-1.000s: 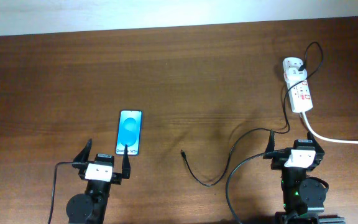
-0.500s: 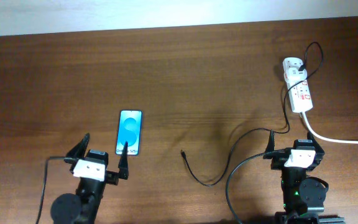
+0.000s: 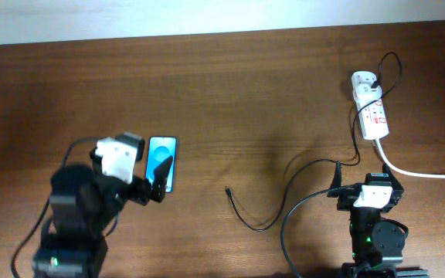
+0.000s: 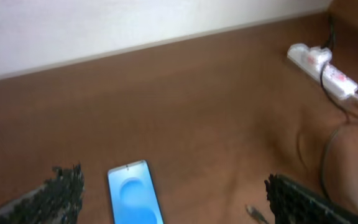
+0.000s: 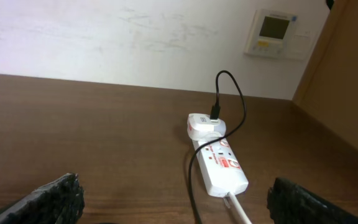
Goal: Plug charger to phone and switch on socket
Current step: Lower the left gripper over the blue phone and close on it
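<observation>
The phone (image 3: pixel 161 153) lies face up on the wooden table, its blue screen lit. It also shows in the left wrist view (image 4: pixel 133 198). My left gripper (image 3: pixel 150 182) is open and empty, raised over the phone's near end. In the left wrist view (image 4: pixel 173 200) the phone sits between the fingers, nearer the left one. The charger cable's tip (image 3: pixel 227 189) lies loose right of the phone and also shows in the left wrist view (image 4: pixel 253 213). Its plug (image 3: pixel 378 77) sits in the white socket (image 3: pixel 371 110). My right gripper (image 3: pixel 367 184) is open and empty, short of the socket (image 5: pixel 219 165).
The thin black cable (image 3: pixel 258 227) loops across the table in front of my right arm and runs up past the socket (image 5: pixel 194 180). The thick white cord (image 3: pixel 423 171) leaves to the right. A wall panel (image 5: pixel 273 30) hangs behind the table's back edge.
My left arm has lifted and swung forward and rightward, bringing its open gripper over the phone's near end. The right arm, cable and socket have not moved.
</observation>
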{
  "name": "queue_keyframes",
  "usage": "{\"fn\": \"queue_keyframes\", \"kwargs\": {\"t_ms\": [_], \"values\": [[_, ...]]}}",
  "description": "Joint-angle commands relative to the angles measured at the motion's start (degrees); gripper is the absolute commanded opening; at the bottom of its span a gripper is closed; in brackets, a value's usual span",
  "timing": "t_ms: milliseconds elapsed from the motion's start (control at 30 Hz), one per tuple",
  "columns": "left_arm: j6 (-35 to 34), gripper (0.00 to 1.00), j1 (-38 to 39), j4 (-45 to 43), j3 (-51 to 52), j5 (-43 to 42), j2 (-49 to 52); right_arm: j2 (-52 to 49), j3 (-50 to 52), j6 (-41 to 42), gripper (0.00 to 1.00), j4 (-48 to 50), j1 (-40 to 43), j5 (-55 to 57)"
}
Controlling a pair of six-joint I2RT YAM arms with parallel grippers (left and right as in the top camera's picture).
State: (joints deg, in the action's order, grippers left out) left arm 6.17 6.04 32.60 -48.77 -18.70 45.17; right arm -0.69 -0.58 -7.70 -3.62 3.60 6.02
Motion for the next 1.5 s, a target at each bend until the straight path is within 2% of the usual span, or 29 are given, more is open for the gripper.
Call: {"fn": "queue_keyframes", "kwargs": {"t_ms": [0,133,200,467,567,667,833,1100,1467], "values": [[-0.3,0.99,0.2,6.3,-8.9,-1.5,9.5,0.0,0.3,-0.2,0.99,-0.4,-0.3,1.1],[-0.3,0.99,0.2,17.5,-18.2,-1.5,21.9,0.0,0.3,-0.2,0.99,-0.4,-0.3,1.1],[-0.3,0.99,0.2,20.4,-20.0,-1.5,27.5,0.0,0.3,-0.2,0.98,-0.4,-0.3,1.1],[-0.2,0.99,0.2,20.9,-19.9,-3.5,45.1,0.0,0.3,-0.2,0.99,-0.4,-0.3,1.1],[-4.5,1.0,0.3,20.9,-19.9,4.8,49.5,0.0,0.3,-0.2,0.99,-0.4,-0.3,1.1],[-7.1,1.0,0.8,20.8,-19.3,12.7,52.2,0.0,0.3,-0.2,0.99,-0.4,-0.3,1.1],[-9.5,0.99,1.5,17.3,-16.8,16.4,55.0,0.0,0.3,-0.2,0.99,-0.4,-0.3,1.1],[-9.6,0.99,1.9,11.6,-13.4,16.6,55.4,0.0,0.3,-0.2,0.99,-0.4,-0.3,1.1],[-9.6,0.99,4.3,8.5,-13.2,16.6,56.0,0.0,0.3,-0.2,0.99,-0.4,-0.3,1.1]]}}
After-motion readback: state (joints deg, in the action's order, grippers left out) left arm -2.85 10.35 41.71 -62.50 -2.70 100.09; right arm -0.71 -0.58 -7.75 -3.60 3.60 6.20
